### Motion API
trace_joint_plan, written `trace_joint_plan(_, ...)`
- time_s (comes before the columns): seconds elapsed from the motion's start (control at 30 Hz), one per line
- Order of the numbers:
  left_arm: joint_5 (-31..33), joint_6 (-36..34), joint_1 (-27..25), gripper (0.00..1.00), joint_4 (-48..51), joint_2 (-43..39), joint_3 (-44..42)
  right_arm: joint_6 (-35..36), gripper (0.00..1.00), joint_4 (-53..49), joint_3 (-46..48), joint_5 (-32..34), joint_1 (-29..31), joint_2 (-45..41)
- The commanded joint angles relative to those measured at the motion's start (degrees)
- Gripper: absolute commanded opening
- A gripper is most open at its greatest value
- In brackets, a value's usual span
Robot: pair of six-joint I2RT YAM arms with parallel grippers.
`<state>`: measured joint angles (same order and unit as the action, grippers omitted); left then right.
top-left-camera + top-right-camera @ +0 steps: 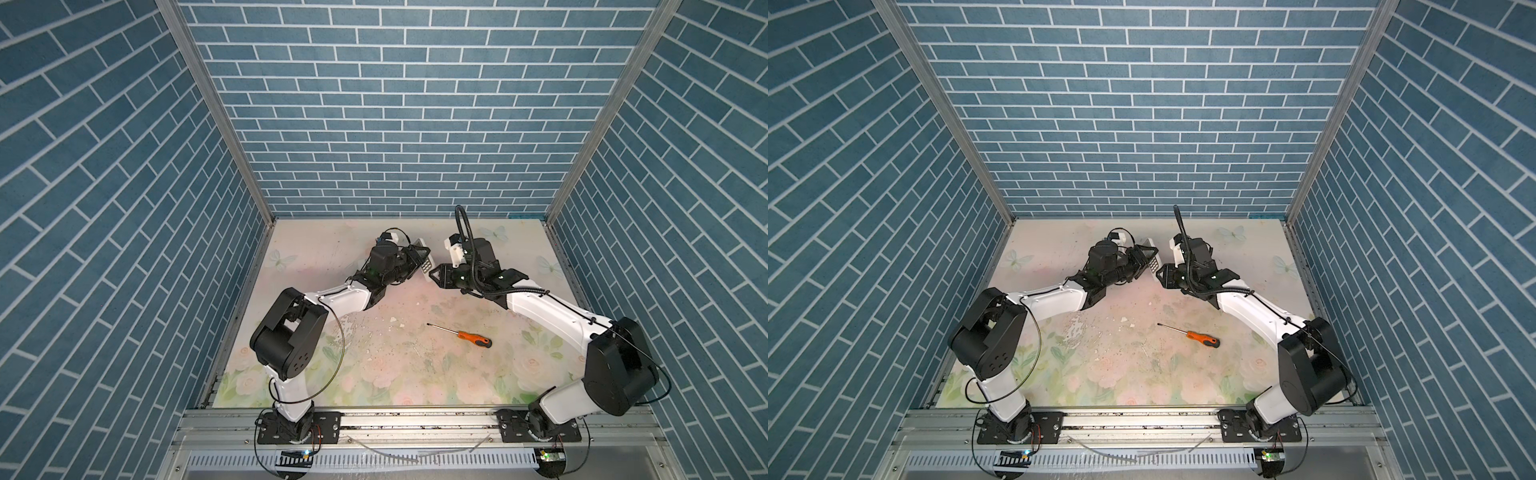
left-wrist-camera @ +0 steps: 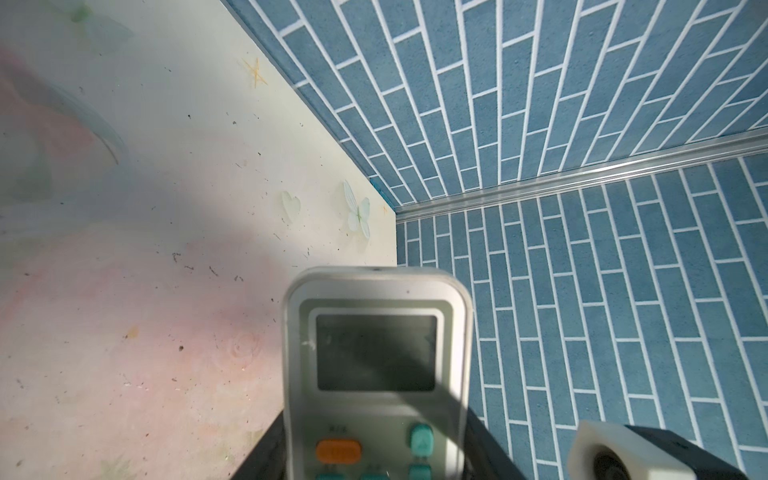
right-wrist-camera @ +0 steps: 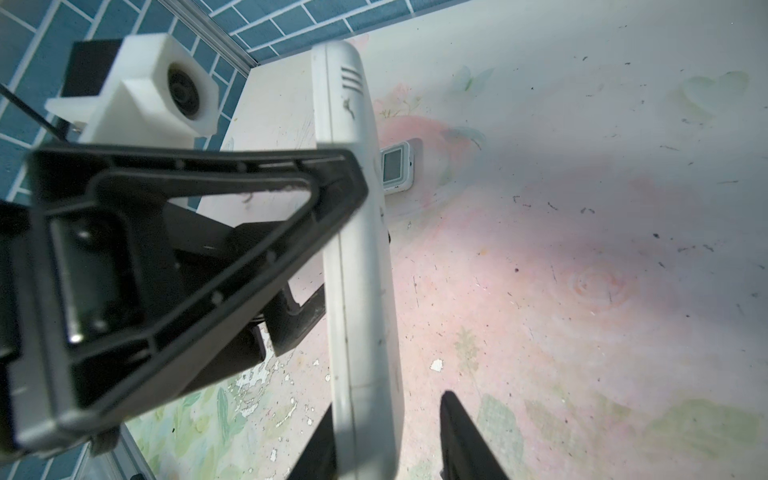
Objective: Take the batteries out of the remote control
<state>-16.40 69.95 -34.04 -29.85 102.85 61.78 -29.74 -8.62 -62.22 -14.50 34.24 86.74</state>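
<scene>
Floral tabletop (image 1: 415, 365), remote (image 2: 376, 353) in left tool (image 1: 419, 258)

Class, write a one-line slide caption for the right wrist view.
Left tool clamps a white remote edge-on while the right tool straddles its near end above the floral table.

White remote control (image 2: 376, 374), orange-and-black-handled screwdriver (image 1: 462, 334), blue brick-pattern walls (image 1: 395, 104), pastel floral table (image 1: 395, 370)

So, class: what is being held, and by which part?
The left gripper holds the white remote control across its button section, screen end protruding.
</scene>
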Motion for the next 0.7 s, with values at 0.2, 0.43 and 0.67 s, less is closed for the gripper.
trace_joint_plan(0.2, -1.0, 0.1, 0.1, 0.41, -2.2, -0.9, -0.7, 1.2, 0.30, 0.0, -5.3, -0.7, 0.3, 2.7)
trace_joint_plan(0.43, -1.0, 0.7, 0.1, 0.41, -3.0, -0.5, -1.0, 1.4, 0.23, -0.2, -5.8, -1.1, 0.3, 3.6)
trace_joint_plan(0.67, -1.2, 0.9, 0.1, 0.41, -3.5, -0.4, -1.0, 1.6, 0.17, -0.6, -5.9, -1.2, 0.3, 3.7)
